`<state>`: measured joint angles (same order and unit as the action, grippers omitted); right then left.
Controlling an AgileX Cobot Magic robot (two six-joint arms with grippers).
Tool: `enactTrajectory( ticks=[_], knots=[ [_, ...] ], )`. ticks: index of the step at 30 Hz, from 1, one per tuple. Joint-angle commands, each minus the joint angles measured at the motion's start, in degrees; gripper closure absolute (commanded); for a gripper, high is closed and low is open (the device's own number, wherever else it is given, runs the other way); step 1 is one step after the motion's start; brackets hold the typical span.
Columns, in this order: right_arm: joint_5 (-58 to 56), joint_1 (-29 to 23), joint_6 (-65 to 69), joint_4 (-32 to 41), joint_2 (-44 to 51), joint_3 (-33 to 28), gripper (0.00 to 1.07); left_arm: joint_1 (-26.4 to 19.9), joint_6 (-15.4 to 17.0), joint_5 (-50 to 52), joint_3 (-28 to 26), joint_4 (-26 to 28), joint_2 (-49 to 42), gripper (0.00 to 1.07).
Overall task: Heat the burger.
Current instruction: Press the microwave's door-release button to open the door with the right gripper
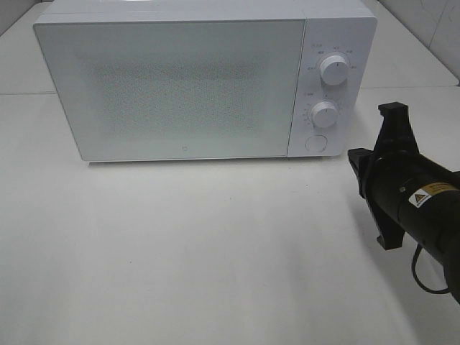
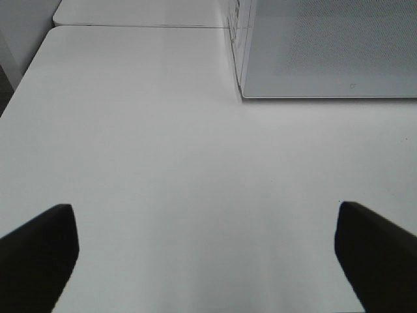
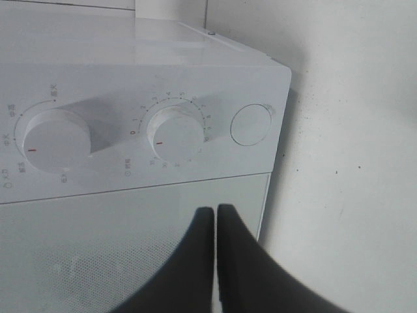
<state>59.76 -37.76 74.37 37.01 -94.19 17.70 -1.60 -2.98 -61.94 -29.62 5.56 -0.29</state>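
Right gripper [image 3: 216, 210] is hovering pinched shut, empty, facing the closed microwave [image 1: 180, 86]; left gripper [image 2: 203, 208] is gaping wide, empty, above the table [image 2: 163, 130]

The microwave [image 1: 359, 93] was finished in white, its door [image 1: 172, 86] patterned with a grey dot mesh. Both white knobs [image 3: 55, 140] were marked with a red line. The tabletop [image 1: 180, 251] was plain white. The jaws and arm [image 1: 392, 180] were black, the arm marked by a yellow label [image 1: 431, 192].

Digits 0–3 around one microwave dial [image 3: 174, 135]; yellow warning-triangle label [image 1: 430, 192] on right arm [image 1: 388, 180].
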Motion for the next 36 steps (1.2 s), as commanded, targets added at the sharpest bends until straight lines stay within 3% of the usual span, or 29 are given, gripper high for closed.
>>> enactTrajectory(
  ticks=[1,8,12,19,36],
  knots=[
    [-0.6,0.1,0.2,-1.4,0.2,0.1,1.07,-0.1,-0.2,0.7,0.1,0.2,-1.2,0.06],
    [-0.4,0.3,2.3,-2.2,-1.7,0.2,1.07,-0.1,-0.2,0.7,0.1,0.2,-1.2,0.06],
    [0.0,0.3,8.7,-6.6,-5.3,1.1,1.07,-0.1,-0.2,0.7,0.1,0.2,-1.2,0.06],
    [0.3,6.8,13.8,-16.4,-10.5,4.9,1.07,-0.1,-0.2,0.7,0.1,0.2,-1.2,0.06],
    [-1.4,15.4,17.0,-26.4,-18.4,14.0,1.07,-0.1,-0.2,0.7,0.1,0.2,-1.2,0.06]
  ],
)
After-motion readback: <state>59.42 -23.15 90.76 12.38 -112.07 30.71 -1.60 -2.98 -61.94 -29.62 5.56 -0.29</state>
